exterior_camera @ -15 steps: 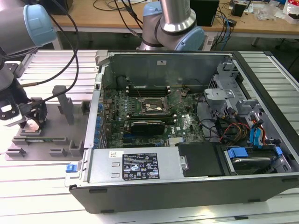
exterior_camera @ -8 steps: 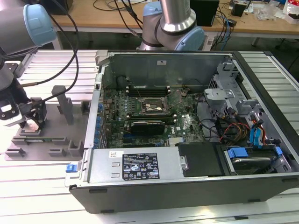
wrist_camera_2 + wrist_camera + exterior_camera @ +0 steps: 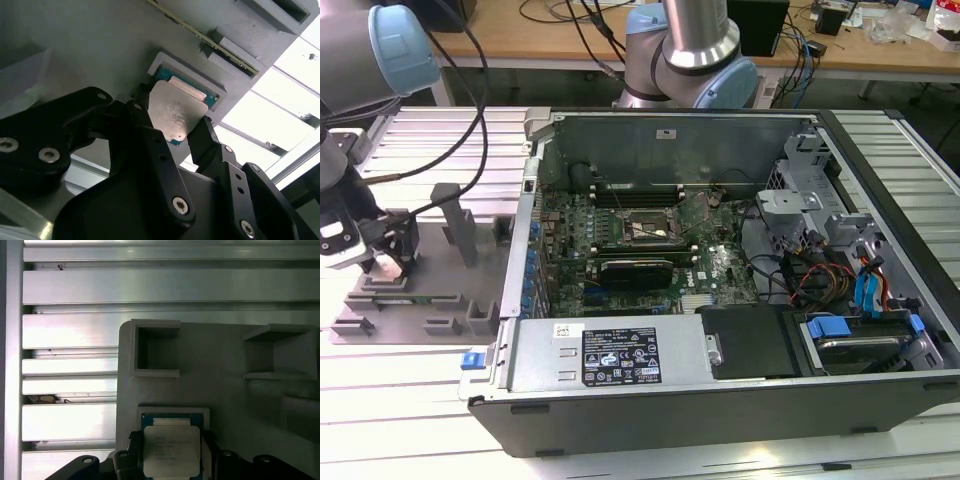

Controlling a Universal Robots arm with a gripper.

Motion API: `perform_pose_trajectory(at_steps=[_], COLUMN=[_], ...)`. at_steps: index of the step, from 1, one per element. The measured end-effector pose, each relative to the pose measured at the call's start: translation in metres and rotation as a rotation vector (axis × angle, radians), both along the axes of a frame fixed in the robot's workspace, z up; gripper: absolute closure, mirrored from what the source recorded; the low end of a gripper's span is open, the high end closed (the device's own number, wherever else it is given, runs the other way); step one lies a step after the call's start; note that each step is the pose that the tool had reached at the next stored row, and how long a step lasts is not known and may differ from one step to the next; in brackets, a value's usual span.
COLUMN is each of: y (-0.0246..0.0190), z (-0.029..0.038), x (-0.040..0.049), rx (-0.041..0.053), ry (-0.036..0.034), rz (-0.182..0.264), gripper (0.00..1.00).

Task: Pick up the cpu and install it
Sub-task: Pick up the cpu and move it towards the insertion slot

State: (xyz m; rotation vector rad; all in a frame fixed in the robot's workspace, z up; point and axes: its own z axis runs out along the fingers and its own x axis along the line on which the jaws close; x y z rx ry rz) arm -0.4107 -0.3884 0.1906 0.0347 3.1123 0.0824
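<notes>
Silver cpu (image 3: 176, 111) sits clamped in the pincer (image 3: 172, 120) at grey fixture (image 3: 100, 50).

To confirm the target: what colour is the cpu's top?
The cpu top is shiny silver; the second wrist view shows it best.

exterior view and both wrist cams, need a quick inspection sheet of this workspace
surface: ribbed metal table; grey fixture plate at the exterior view's left.
job's things: cpu between the fingers, just over its pocket in the plate; socket inside the open case.
clutter: loose bags and small items on the bench behind.
grippers: gripper over the plate, fingers closed on two opposite cpu edges.
cables: black cables hang by the arm; coloured cables inside the case.
surroundings: wooden bench behind, carrying more wiring.
</notes>
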Motion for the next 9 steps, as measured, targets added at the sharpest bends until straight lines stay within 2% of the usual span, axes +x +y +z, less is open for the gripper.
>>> perform_pose_trajectory(at_steps=[1, 2, 3, 7, 9], y=[0.0, 0.0, 0.0, 0.0, 0.0001], z=[0.0001, 0.0026, 0.012, 0.0221, 0.0322], x=[-0.0001, 0.0, 0.0001, 0.0005, 0.0011], rx=[-0.0001, -0.0001, -0.0001, 0.0, 0.0], ry=[0.0003, 0.0003, 0.0002, 0.0002, 0.0001], rz=[0.024, 0.027, 0.027, 0.027, 0.027], gripper=[0.45, 0.45, 0.45, 0.45, 0.45])
